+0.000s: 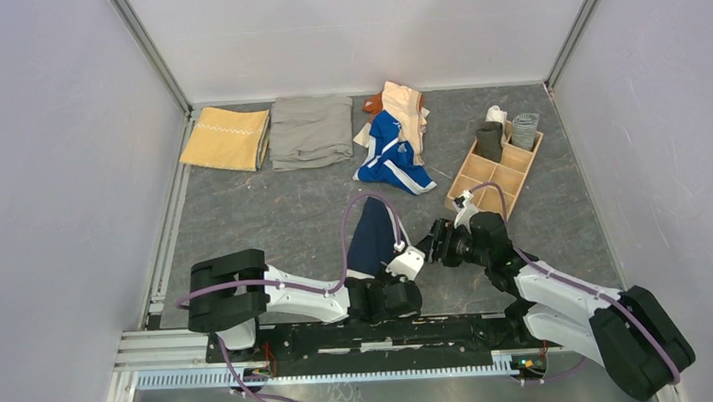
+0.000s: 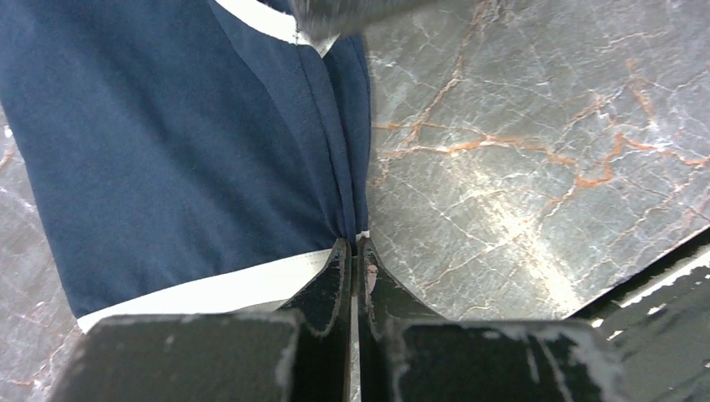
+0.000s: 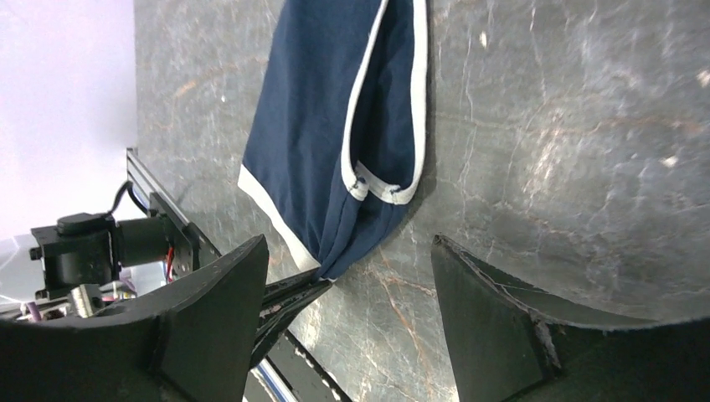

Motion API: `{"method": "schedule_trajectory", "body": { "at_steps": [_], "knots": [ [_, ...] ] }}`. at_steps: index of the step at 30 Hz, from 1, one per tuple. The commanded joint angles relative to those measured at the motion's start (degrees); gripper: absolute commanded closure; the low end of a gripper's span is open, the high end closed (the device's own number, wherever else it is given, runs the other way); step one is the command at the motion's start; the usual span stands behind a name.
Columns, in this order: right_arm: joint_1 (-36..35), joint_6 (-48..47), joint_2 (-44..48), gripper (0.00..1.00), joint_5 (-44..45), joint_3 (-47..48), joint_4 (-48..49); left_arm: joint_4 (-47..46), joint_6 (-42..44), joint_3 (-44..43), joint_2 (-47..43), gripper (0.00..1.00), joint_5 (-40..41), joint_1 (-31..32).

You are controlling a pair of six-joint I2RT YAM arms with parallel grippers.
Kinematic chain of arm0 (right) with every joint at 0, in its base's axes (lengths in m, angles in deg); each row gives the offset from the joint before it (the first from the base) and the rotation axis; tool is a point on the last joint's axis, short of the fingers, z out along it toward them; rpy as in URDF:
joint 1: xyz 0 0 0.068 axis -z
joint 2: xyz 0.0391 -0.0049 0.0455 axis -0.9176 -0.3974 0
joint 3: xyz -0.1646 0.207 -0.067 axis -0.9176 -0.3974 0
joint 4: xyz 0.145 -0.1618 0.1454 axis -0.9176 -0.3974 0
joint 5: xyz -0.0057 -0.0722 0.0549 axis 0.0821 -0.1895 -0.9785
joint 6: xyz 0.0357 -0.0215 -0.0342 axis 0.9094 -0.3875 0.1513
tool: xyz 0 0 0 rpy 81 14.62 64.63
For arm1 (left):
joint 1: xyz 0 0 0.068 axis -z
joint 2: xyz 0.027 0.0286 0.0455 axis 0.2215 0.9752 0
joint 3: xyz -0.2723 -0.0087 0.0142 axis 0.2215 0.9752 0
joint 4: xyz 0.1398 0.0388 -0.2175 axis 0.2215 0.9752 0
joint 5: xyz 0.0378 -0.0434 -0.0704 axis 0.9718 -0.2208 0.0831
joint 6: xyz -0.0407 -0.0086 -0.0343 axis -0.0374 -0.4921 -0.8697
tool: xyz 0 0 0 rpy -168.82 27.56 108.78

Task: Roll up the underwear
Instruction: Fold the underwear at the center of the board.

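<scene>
The left fingers (image 2: 328, 289) are pinching shut on the navy underwear's (image 1: 373, 237) near corner. It is lying lengthwise from the table's (image 1: 271, 215) near edge toward the far edge. The right fingers (image 3: 494, 310) are gaping wide and empty just beside it.

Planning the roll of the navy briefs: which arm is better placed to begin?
Left. The left gripper is shut on a white-trimmed corner of the navy briefs, so it could probably start the roll; the right gripper stands open beside them, holding nothing.
</scene>
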Motion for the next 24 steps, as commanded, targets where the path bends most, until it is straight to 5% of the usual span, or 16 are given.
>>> {"method": "schedule_trajectory", "body": {
  "at_steps": [1,11,24],
  "knots": [
    [-2.5,0.4,-4.4,0.22,1.1,1.7,3.1,-1.2,2.0,1.0,1.2,0.98,-4.8,0.6],
    [-6.0,-2.5,-13.7,0.34,0.9,4.6,4.8,-1.8,2.6,1.0,2.4,0.98,-6.5,0.8],
    [-6.5,-5.9,-13.3,0.35,12.6,5.2,-1.0,-1.8,3.2,1.3,2.6,0.98,-7.5,1.3]
  ]
}}
